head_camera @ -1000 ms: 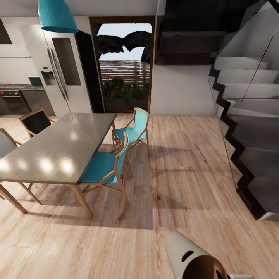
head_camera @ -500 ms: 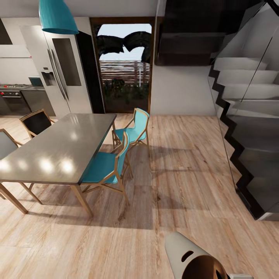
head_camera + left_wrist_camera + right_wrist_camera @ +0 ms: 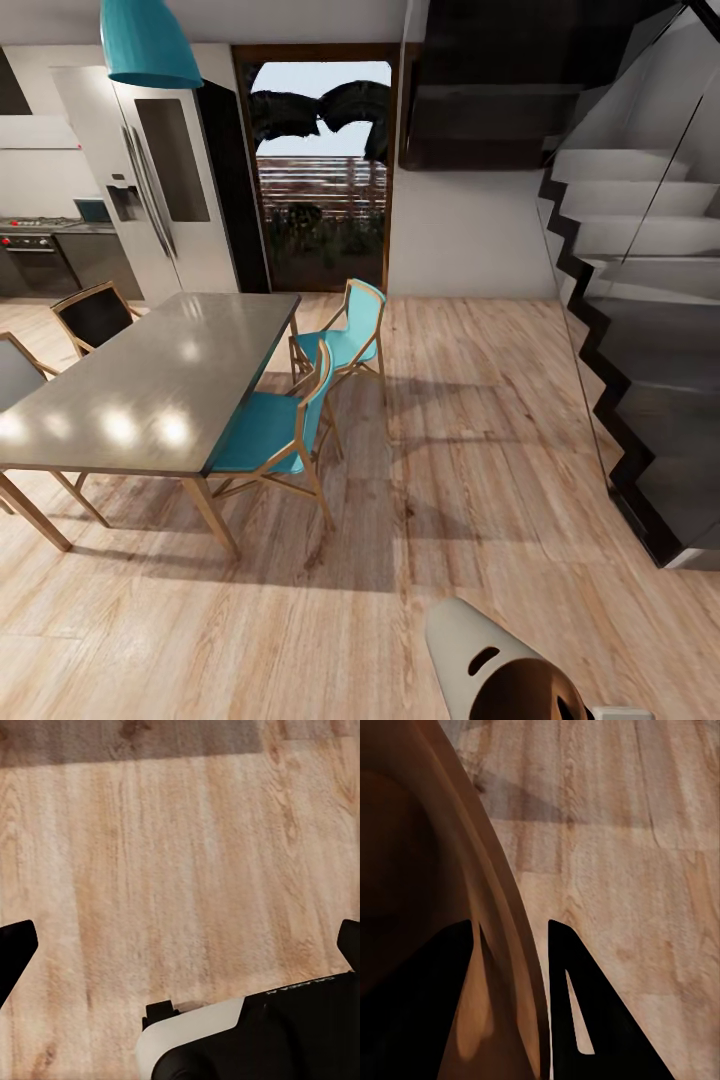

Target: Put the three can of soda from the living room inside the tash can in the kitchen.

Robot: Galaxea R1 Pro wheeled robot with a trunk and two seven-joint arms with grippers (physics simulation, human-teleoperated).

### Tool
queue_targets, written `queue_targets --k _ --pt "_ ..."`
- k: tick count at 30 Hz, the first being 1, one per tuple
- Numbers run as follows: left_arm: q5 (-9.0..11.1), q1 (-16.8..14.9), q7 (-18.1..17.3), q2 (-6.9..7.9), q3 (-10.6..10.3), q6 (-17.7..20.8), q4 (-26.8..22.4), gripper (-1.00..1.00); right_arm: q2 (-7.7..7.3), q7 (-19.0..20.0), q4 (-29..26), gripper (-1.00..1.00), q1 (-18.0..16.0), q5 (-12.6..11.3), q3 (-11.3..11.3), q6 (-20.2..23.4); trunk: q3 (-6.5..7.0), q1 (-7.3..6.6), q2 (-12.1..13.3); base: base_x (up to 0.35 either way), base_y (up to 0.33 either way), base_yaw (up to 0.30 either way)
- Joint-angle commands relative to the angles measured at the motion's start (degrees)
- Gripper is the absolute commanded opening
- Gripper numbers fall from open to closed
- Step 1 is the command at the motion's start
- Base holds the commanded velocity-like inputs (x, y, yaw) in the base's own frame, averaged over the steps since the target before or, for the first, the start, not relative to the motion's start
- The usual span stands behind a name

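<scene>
The tash can (image 3: pixel 478 648), pale grey outside and brown inside with an oval slot near the rim, is tilted at the bottom edge of the head view. In the right wrist view my right gripper (image 3: pixel 514 926) is shut on its rim, one dark finger inside the brown wall (image 3: pixel 450 862) and one outside. My left gripper (image 3: pixel 184 941) hangs open over bare wood floor, its black fingertips (image 3: pixel 16 945) far apart. The cans of soda are out of view. Part of the kitchen, with a steel fridge (image 3: pixel 165 190) and a stove (image 3: pixel 35 250), lies at the far left.
A grey dining table (image 3: pixel 150 385) with two teal chairs (image 3: pixel 285 420), a black-backed chair and a pale grey-backed chair stands to the left. A dark staircase (image 3: pixel 640 330) behind glass runs along the right. Light wood floor (image 3: pixel 470 420) stretches ahead to a glass door (image 3: pixel 320 200).
</scene>
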Motion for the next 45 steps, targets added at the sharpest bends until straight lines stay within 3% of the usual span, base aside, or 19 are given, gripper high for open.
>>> queue_targets --k 1,34,45 --pt "0.0 0.0 0.0 0.00 0.0 0.0 0.0 1.00 0.00 0.3 -0.1 -1.00 0.0 0.0 -0.2 0.0 0.01 0.00 0.0 0.000 0.000 0.000" --pt "0.0 0.0 0.1 -0.07 -0.1 -0.1 0.0 1.00 0.10 0.2 -0.1 -1.00 0.0 0.0 -0.1 0.0 0.01 0.00 0.0 0.000 0.000 0.002" --pt "0.0 0.0 0.1 -0.09 -0.1 -0.1 0.1 1.00 0.15 0.2 -0.1 -1.00 0.0 0.0 -0.1 0.0 0.01 0.00 0.0 -0.006 0.025 0.187"
